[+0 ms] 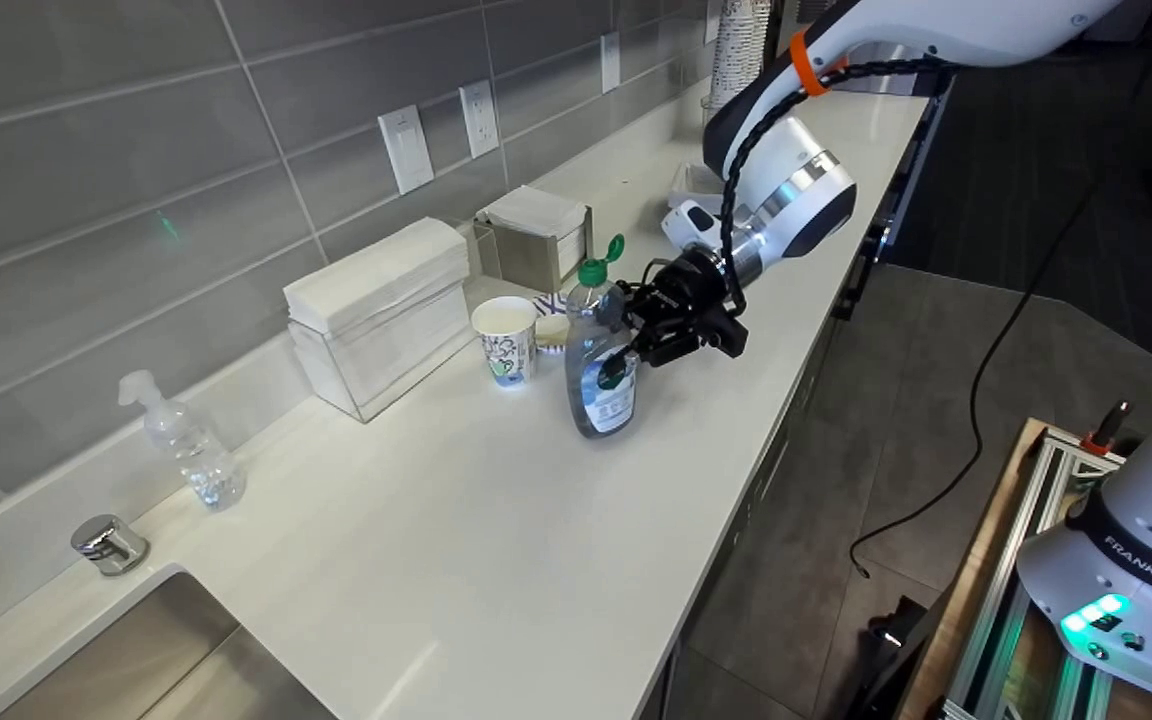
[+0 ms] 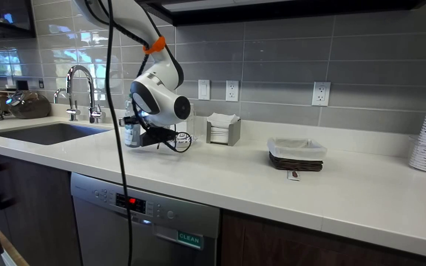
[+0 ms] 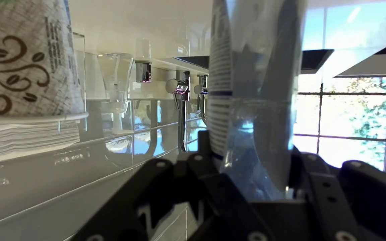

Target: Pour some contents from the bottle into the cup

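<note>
Nearest in the wrist view, my pincer (image 3: 251,157) clasps the upright bottle (image 3: 255,93), with the cup (image 3: 25,63) just beside the pincer, toward the wall (image 1: 136,150), so I judge grasping in hand, and the next move calls for lifting, then tipping over the cup.

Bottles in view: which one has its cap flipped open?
The blue-labelled bottle: its green lid stands raised. The other bottle, nearer the sink, has a white nozzle.
</note>
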You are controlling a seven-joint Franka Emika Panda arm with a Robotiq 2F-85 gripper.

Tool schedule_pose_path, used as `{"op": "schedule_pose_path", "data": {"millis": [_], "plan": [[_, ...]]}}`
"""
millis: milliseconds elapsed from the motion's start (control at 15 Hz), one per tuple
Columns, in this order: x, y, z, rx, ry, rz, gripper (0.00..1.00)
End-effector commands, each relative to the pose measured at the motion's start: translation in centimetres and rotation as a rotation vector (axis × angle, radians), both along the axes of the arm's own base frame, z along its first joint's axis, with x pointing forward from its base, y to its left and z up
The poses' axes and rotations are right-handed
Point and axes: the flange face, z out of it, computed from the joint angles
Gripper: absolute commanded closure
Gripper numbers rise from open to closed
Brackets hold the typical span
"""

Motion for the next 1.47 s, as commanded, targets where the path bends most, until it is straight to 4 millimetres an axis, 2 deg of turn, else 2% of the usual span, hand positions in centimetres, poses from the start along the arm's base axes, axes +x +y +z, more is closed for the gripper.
{"op": "schedule_pose_path", "data": {"millis": [0, 333, 533, 733, 1200, 1400], "plan": [[-3.2, -1.5, 3.0, -0.015, 0.05, -0.087, 0.77], [-5.9, -3.4, 6.6, -0.14, 0.085, -0.166, 0.77], [-6.2, -3.8, 9.2, -0.26, 0.097, -0.176, 0.77], [-5.3, -3.8, 11.7, -0.417, 0.128, -0.176, 0.77], [-1.4, -4.1, 17.1, -0.713, 0.169, -0.16, 0.77], [0.3, -4.3, 18.8, -0.839, 0.166, -0.181, 0.77]]}}
